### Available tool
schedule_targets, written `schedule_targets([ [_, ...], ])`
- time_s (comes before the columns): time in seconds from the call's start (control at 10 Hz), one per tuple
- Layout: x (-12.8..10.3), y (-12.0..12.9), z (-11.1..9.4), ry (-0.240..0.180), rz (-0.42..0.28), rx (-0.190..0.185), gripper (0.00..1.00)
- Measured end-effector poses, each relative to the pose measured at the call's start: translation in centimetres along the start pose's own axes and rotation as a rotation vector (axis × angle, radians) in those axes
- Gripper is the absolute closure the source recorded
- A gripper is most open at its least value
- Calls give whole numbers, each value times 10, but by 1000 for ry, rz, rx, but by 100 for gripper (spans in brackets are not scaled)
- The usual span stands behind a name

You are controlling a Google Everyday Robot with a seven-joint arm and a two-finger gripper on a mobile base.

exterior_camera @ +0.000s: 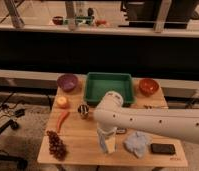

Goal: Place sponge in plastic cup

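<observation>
Pale and cup-like, something stood under the arm's tip near the front edge of the wooden surface; that was probably the plastic cup, though the arm hid much of it. No sponge showed clearly: it may have been in the claw, already in the cup, or behind the arm, and I could not tell which. The claw hung directly over that spot, pointing down; whether it was gripping anything could not be made out. Judging by that position, the task looked to be at the placing step, neither plainly finished nor plainly begun. Just to the right lay a crumpled bluish cloth, then a dark flat object. Farther back sat a green tray, a purple bowl and an orange bowl. Grapes, a carrot and an apple lay to the left
</observation>
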Motion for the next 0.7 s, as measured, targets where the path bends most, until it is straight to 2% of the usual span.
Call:
schedule_targets([
  [0.7,9,0,6,-16,19,-7,100],
])
